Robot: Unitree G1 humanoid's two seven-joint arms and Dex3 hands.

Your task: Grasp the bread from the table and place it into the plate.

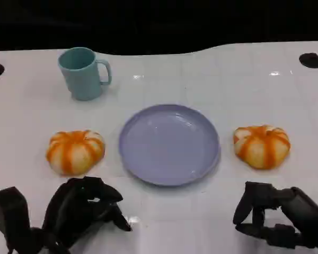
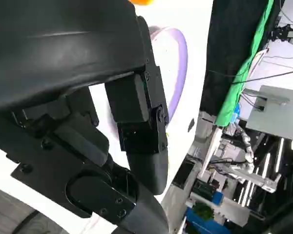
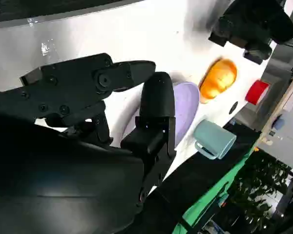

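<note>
Two round orange-and-white striped breads lie on the white table, one (image 1: 75, 151) left of the lavender plate (image 1: 169, 144) and one (image 1: 262, 145) right of it. The plate holds nothing. My left hand (image 1: 82, 211) hovers near the front edge, just in front of the left bread, holding nothing, fingers loosely bent. My right hand (image 1: 275, 214) is low at the front right, in front of the right bread, also holding nothing. The right wrist view shows my right hand's fingers (image 3: 156, 102) closed, with the plate (image 3: 185, 105) and the left bread (image 3: 217, 80) beyond them.
A teal mug (image 1: 84, 73) stands at the back left, handle to the right; it also appears in the right wrist view (image 3: 214, 139). Black holes mark the table's far corners (image 1: 311, 60). Beyond the table's far edge is dark.
</note>
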